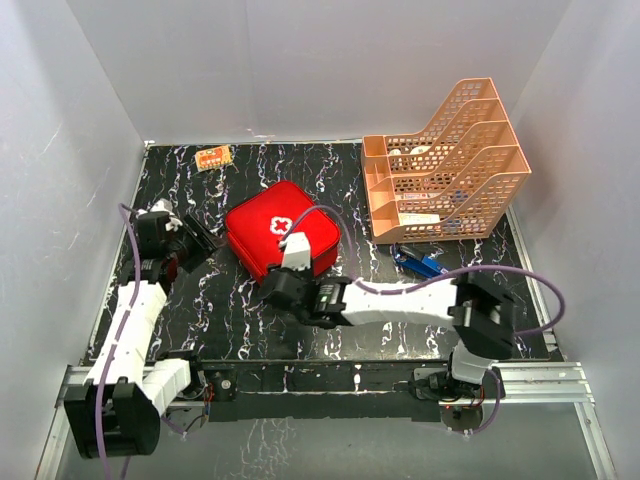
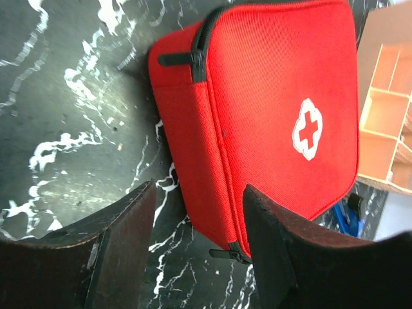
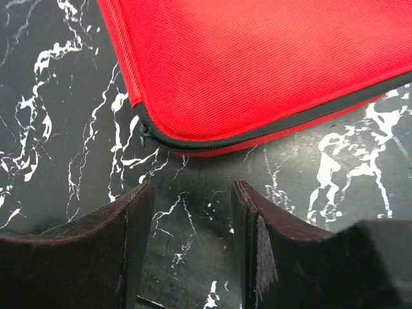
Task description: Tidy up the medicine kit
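– Near the middle of the table (image 1: 250, 320), a little toward the far edge, what is lying there?
– The medicine kit (image 1: 280, 238): a red, squarish soft case with rounded corners. It is lying flat and turned so that one corner is pointing toward the near edge. A white cross emblem (image 2: 308, 129) with a red cross inside it is showing on the lid.
– Is it lying open?
– No, the lid is sitting shut. A black zipper (image 3: 270, 129) is running round the seam, and a black pull tab (image 2: 177, 59) is lying against one corner.
– What is the left tool doing?
– The left tool (image 1: 203, 240) is hovering toward the left edge, just beside the kit. Its fingers are standing apart with nothing between them.
– And the other one?
– The right tool (image 1: 292, 262) is hanging at the kit's near side, jaws parted and gripping nothing. In its wrist view the dark fingertips (image 3: 138, 206) are sitting just short of the zippered edge, with bare marbled table between.
– Anything else?
– An orange tiered tray (image 1: 445, 165) is standing by the far right corner, and a blue item (image 1: 428, 265) is lying in front of it. A small orange packet (image 1: 213, 157) is lying at the far edge, toward the left.
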Motion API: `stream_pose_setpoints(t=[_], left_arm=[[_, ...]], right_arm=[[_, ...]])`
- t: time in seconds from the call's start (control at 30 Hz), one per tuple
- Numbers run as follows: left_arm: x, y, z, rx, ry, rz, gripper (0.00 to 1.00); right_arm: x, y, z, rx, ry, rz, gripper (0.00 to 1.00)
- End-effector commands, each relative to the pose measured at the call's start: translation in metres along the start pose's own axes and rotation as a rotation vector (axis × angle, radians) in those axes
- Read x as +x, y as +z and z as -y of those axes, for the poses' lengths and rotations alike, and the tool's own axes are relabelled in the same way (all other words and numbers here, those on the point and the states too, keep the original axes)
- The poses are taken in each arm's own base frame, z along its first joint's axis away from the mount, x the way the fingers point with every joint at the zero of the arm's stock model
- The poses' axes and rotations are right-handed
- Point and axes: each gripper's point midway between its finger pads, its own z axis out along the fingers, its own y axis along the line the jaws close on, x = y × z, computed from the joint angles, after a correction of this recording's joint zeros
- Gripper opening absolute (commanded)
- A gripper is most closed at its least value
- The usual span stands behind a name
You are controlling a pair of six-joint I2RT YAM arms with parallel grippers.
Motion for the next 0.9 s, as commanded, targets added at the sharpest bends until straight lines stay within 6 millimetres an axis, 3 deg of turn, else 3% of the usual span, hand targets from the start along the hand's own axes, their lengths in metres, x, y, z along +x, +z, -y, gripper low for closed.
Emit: stream_pose_setpoints(t=[0.0, 0.2, 0.43, 0.63, 0.87], left_arm=[[-0.033, -0.034, -0.004, -0.109, 0.063, 0.154, 0.56], [-0.044, -0.055, -0.003, -0.138, 0.092, 0.214, 0.63], [-0.046, -0.060, -0.005, -0.151, 0.107, 0.229, 0.67], [-0.047, -0.057, -0.003, -0.148, 0.109, 0.219, 0.68], [-0.043, -0.048, -0.004, -0.142, 0.103, 0.184, 0.69]], right_arm=[[-0.021, 0.003, -0.023, 0.035, 0.097, 0.085, 0.47], [0.002, 0.026, -0.046, 0.041, 0.122, 0.060, 0.45], [0.005, 0.044, -0.056, 0.094, 0.196, 0.075, 0.44], [0.001, 0.055, -0.052, 0.200, 0.236, 0.119, 0.31], [0.002, 0.056, -0.041, 0.253, 0.251, 0.127, 0.22]])
